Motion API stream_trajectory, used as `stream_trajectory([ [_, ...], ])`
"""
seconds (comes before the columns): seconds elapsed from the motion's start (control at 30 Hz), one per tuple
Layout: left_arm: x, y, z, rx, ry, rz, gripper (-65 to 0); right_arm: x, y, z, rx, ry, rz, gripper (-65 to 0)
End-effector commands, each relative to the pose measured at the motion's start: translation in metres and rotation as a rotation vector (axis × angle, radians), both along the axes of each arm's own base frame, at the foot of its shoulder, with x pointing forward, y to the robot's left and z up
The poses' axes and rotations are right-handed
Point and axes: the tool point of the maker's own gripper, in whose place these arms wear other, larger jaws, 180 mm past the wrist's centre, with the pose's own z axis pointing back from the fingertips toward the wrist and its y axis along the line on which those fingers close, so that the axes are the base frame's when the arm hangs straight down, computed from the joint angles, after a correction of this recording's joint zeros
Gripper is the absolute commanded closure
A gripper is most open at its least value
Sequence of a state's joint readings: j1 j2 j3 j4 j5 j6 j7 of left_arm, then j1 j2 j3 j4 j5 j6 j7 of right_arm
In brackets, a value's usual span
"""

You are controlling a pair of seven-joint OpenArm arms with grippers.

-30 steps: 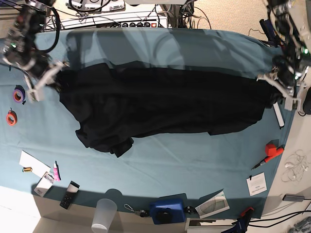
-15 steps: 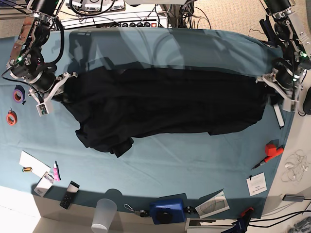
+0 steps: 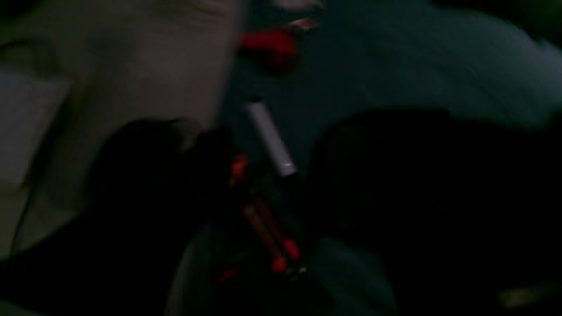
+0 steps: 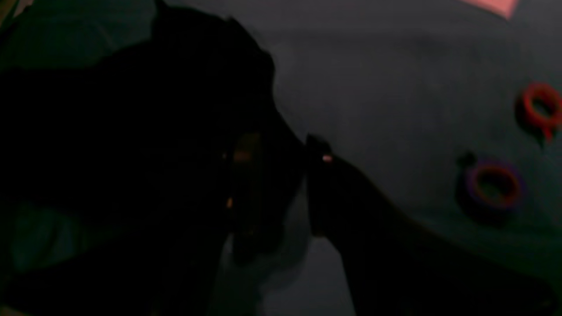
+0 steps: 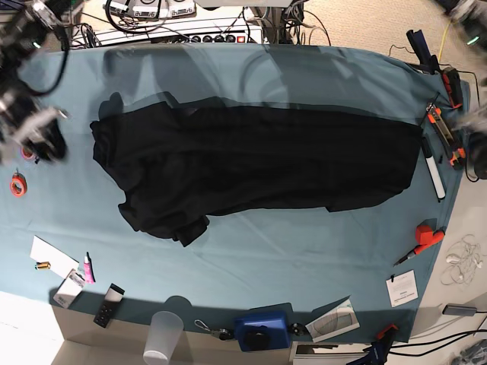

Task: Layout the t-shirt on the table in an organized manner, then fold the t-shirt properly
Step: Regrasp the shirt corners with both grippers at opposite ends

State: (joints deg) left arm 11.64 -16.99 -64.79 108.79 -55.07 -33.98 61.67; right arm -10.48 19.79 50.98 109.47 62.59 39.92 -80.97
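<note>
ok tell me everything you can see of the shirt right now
The shirt is plain black soft cloth, stretched out long across the middle of the teal table. It lies mostly flat but wrinkled, with a bunched, folded flap at its lower left corner. No print or label shows. Neither tool touches it; both arms are off at the table's ends.

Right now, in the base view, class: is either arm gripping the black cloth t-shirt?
No: the black cloth t-shirt lies alone on the teal cloth-draped table, both arms off its ends.
</note>
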Motion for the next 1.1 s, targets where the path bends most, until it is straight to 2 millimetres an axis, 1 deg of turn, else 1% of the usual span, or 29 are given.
stream_trajectory([
  [0.0, -0.004, 0.004, 0.018, 0.01, -0.057, -0.002, -34.5, -0.002, -0.004, 0.011, -0.009, -0.033, 0.001, -18.2],
  [0.07, -0.021, 0.008, 0.014, -0.014, -0.037, 0.007, -34.5, -0.014, -0.006, 0.0, -0.008, 0.008, -0.013, -18.2],
  [0.17, -0.042, 0.002, -0.004, 0.0, 0.05, -0.036, -34.5, -0.029, -0.005, -0.02, 0.005, 0.061, -0.045, -18.2],
  [0.3, -0.061, -0.006, -0.021, -0.004, 0.108, -0.055, -34.5, -0.033, -0.008, -0.038, 0.032, 0.048, -0.125, -18.2],
  [0.37, -0.066, -0.009, -0.028, -0.023, 0.123, -0.047, -34.5, -0.033, -0.007, -0.052, 0.068, 0.069, -0.133, -18.2],
  [0.5, -0.07, -0.01, -0.036, -0.052, 0.134, -0.031, -34.5, -0.03, 0.001, -0.085, 0.142, 0.124, -0.126, -18.2],
  [0.6, -0.071, -0.009, -0.038, -0.058, 0.136, -0.028, -34.5, -0.026, 0.014, -0.106, 0.199, 0.165, -0.103, -18.3],
  [0.7, -0.071, -0.009, -0.038, -0.057, 0.136, -0.028, -34.5, -0.024, 0.029, -0.119, 0.226, 0.214, -0.061, -19.3],
  [0.8, -0.071, -0.009, -0.038, -0.058, 0.136, -0.027, -34.5, -0.025, 0.043, -0.124, 0.245, 0.246, -0.017, -23.7],
  [0.87, -0.071, -0.009, -0.038, -0.058, 0.137, -0.028, -34.5, -0.024, 0.049, -0.122, 0.271, 0.241, 0.001, -23.7],
  [0.93, -0.07, -0.009, -0.038, -0.058, 0.135, -0.028, -34.5, -0.019, 0.05, -0.116, 0.294, 0.204, 0.0, -23.7],
  [1.07, -0.07, -0.009, -0.036, -0.057, 0.125, -0.025, -34.5, -0.005, 0.045, -0.101, 0.309, 0.09, -0.03, -23.7],
])
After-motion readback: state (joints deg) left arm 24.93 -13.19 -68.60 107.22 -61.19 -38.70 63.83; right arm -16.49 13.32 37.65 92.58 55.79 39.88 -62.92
